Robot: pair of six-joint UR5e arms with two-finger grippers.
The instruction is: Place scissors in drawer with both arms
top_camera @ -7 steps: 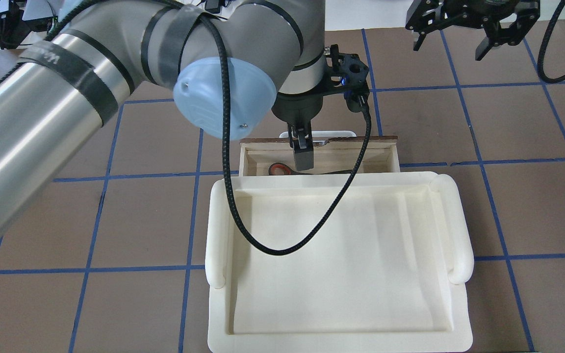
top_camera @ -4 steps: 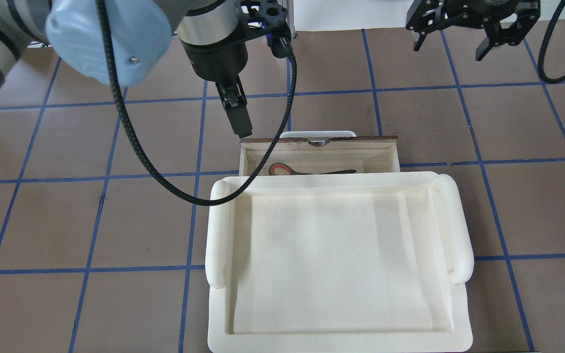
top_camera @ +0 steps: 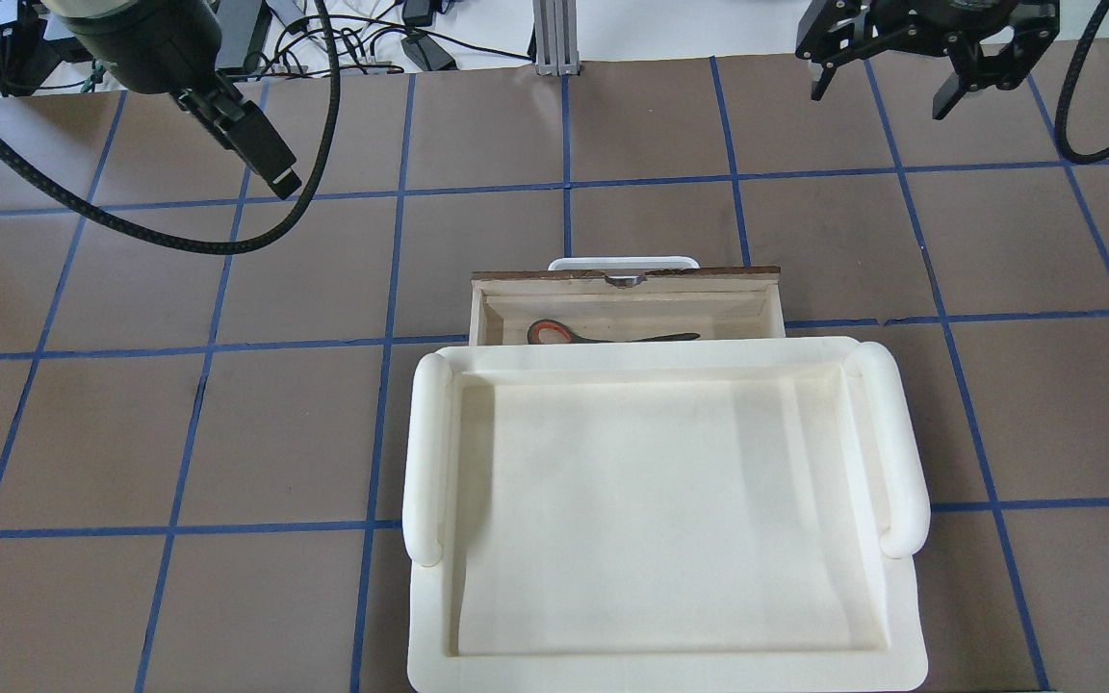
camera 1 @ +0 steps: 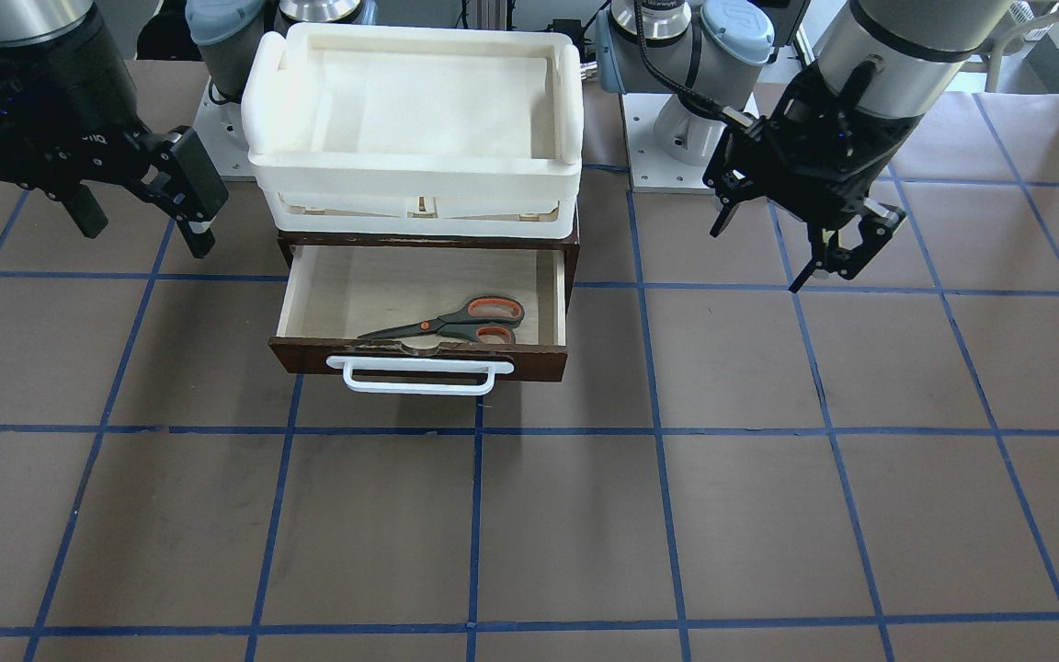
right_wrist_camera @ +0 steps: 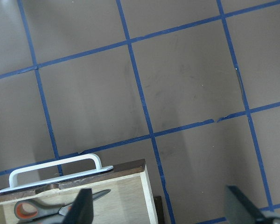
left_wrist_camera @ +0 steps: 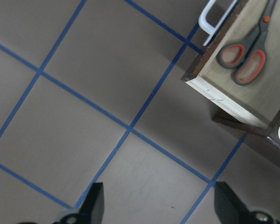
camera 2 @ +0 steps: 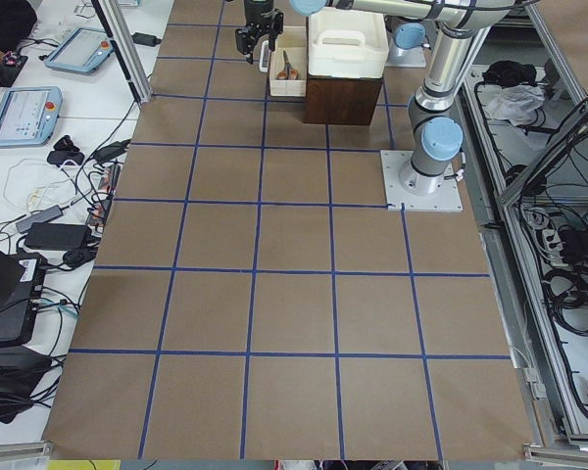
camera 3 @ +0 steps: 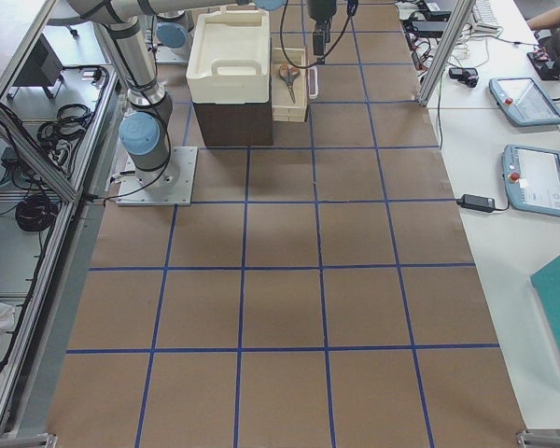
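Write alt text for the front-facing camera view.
The scissors lie in the open drawer, which sits below a cream tray. The left gripper and right gripper hang open and empty on either side of it.

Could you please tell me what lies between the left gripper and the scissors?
In the front-facing view, only bare table with blue tape lines and the drawer side wall separate the left gripper from the scissors.
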